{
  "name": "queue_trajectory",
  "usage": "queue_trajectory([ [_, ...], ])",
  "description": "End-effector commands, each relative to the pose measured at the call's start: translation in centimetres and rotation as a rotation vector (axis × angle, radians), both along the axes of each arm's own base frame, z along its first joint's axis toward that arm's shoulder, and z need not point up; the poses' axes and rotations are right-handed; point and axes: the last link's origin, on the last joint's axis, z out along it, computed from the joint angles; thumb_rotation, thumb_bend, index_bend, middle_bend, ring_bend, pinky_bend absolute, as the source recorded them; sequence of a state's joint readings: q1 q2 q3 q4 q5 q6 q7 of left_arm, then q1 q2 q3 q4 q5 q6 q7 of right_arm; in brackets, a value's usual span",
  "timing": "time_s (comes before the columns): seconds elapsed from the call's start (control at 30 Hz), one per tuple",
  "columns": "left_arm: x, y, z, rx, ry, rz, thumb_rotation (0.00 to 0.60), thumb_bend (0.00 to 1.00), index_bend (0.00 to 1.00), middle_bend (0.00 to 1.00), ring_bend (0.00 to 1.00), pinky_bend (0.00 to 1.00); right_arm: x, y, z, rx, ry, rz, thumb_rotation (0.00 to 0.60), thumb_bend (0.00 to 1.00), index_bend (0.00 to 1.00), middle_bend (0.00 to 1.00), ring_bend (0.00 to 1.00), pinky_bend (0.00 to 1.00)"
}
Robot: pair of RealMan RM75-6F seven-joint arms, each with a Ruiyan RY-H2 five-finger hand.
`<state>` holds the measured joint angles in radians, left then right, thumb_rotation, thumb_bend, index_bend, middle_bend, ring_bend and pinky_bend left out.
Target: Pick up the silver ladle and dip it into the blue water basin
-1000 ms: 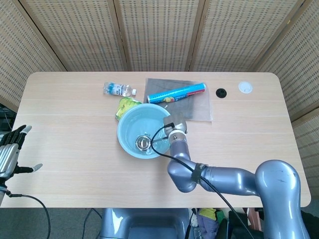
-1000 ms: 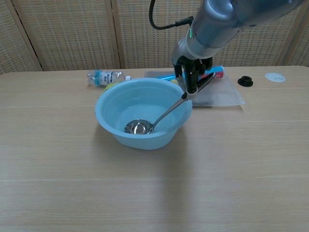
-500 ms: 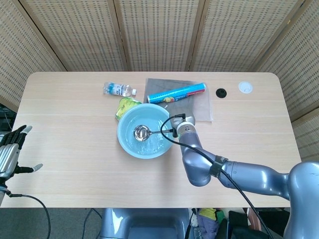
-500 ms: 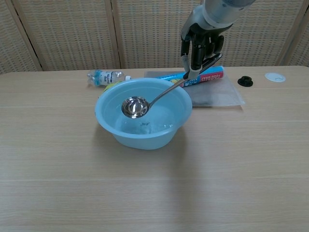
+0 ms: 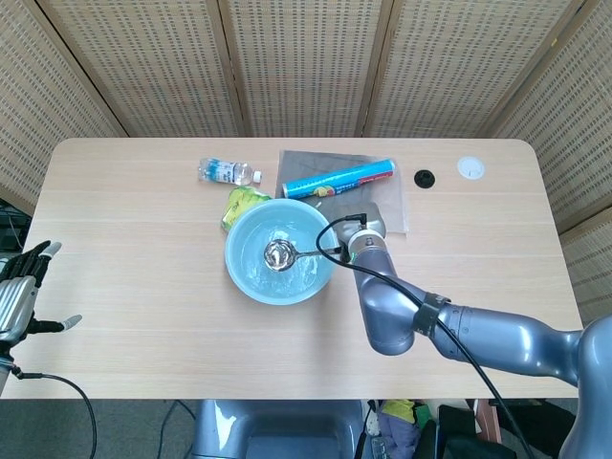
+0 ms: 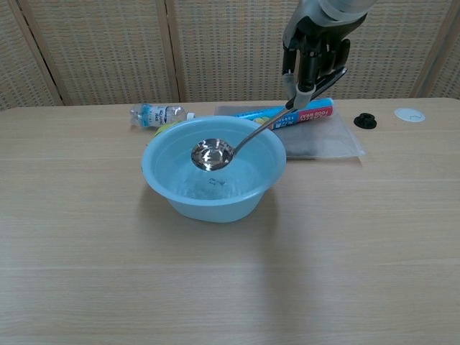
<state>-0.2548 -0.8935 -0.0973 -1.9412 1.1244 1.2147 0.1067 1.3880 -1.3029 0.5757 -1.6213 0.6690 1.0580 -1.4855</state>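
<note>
The blue water basin [image 6: 213, 176] [image 5: 251, 274] sits mid-table with water in it. My right hand [image 6: 314, 56] hangs above its back right rim and grips the handle of the silver ladle [image 6: 213, 154] [image 5: 279, 254]. The ladle's bowl is lifted clear of the water, hovering over the basin's middle with its handle sloping up to the right. From the head view the right hand itself is hidden under the wrist [image 5: 364, 239]. My left hand [image 5: 21, 292] stays at the far left edge, off the table, fingers apart and holding nothing.
Behind the basin lie a small water bottle [image 6: 155, 113], a yellow-green packet [image 5: 244, 202], and a blue tube [image 5: 338, 178] on a grey mat [image 5: 390, 212]. A black cap [image 6: 365, 120] and a white disc [image 6: 410, 113] sit at the back right.
The right hand rose and drew back to the right, lifting the ladle's bowl from the basin's bottom out of the water. The left hand has not moved.
</note>
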Motion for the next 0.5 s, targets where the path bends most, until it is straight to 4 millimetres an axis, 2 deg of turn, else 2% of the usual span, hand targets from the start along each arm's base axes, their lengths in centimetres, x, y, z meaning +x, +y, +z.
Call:
queue_trajectory([
  [0.03,-0.06,0.03,0.02,0.0,0.0,0.003,0.6,0.0,0.0,0.0,0.0,0.0,0.42,-0.21,0.66,0.01,0.007,-0.033,0.6,1.0,0.91,0.96,0.95,1.0],
  [0.5,-0.24,0.29,-0.14,-0.005,0.005,0.015,0.6,0.0,0.0,0.0,0.0,0.0,0.87,-0.74,1.47,0.063,-0.019,-0.117,0.6,1.0,0.91,0.96,0.95,1.0],
])
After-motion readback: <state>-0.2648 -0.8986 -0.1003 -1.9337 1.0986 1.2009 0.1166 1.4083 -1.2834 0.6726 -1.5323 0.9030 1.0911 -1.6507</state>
